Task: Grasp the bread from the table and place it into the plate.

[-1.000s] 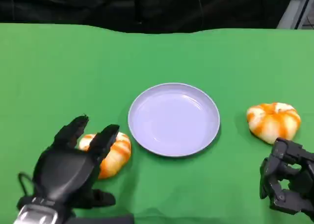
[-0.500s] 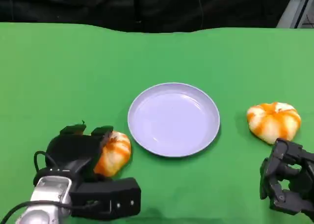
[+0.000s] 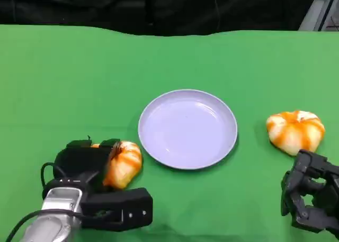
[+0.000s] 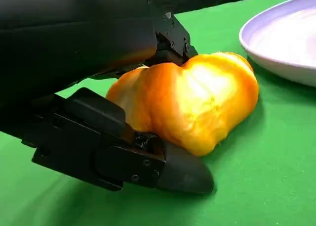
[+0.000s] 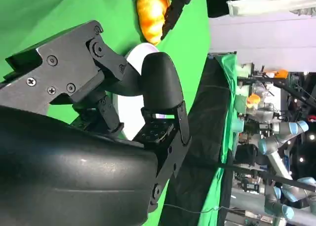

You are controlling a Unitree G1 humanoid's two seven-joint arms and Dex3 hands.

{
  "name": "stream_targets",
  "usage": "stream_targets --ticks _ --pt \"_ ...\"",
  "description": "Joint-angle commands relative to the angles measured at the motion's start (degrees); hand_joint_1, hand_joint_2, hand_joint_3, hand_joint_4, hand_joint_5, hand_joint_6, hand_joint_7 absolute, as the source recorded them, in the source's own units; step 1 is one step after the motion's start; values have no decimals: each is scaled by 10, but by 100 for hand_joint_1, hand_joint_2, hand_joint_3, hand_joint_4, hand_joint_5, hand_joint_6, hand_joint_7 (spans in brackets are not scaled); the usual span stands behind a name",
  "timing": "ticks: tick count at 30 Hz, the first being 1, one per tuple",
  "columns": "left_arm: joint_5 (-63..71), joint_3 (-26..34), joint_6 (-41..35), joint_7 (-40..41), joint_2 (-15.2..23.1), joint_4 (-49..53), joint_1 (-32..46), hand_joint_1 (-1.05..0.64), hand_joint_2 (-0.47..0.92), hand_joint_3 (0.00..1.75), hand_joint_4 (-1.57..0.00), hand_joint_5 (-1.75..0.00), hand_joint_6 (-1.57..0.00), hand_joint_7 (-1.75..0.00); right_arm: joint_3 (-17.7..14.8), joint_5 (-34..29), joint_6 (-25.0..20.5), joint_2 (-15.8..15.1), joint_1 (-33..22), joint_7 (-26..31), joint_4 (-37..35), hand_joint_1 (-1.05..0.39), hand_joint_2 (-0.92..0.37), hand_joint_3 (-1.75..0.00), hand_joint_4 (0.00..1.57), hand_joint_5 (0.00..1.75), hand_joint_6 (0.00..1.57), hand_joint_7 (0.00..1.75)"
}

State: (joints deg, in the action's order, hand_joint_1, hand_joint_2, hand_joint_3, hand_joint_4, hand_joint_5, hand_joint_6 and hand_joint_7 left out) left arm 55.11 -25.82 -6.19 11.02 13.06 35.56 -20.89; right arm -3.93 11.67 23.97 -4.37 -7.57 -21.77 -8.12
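An orange-and-white bread roll (image 3: 126, 163) lies on the green cloth left of the lavender plate (image 3: 159, 156). My left hand (image 3: 85, 170) is around it but not yet gripping, fingers curled over its top and the thumb under its near side. In the left wrist view the roll (image 4: 192, 102) bulges between the fingers (image 4: 168, 38) and the thumb, with the plate's rim (image 4: 276, 67) just beyond. My right hand (image 3: 312, 197) rests at the lower right with fingers curled in, holding nothing. A second roll (image 3: 295, 131) sits just beyond it.
The green cloth's far edge (image 3: 169, 33) meets a dark backdrop. Open cloth lies between the plate and both rolls. The right wrist view shows the far roll (image 5: 151, 8), part of the plate (image 5: 140, 53), and lab equipment past the table.
My left hand has turned and lowered its spread fingers around the left roll, which has shifted slightly. The right hand, plate and right roll have not moved.
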Motion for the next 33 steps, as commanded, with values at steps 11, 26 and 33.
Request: stream_targets --ticks 11,26,33 --pt "-55 -17 24 85 3 21 10 -24 92 34 -66 -7 -67 -6 -3 3 3 -10 -4 -2 5 -10 -59 -116 87 175 72 170" --pt "-116 82 93 182 44 -135 29 -5 92 40 -65 -175 -55 -174 -6 5 -5 -12 -2 -4 5 -9 -60 -115 86 175 72 169" --pt "-93 88 45 139 29 -264 14 -4 87 43 -69 -175 -61 -169 -7 6 -3 -12 1 -4 -1 -11 -60 -114 87 175 72 170"
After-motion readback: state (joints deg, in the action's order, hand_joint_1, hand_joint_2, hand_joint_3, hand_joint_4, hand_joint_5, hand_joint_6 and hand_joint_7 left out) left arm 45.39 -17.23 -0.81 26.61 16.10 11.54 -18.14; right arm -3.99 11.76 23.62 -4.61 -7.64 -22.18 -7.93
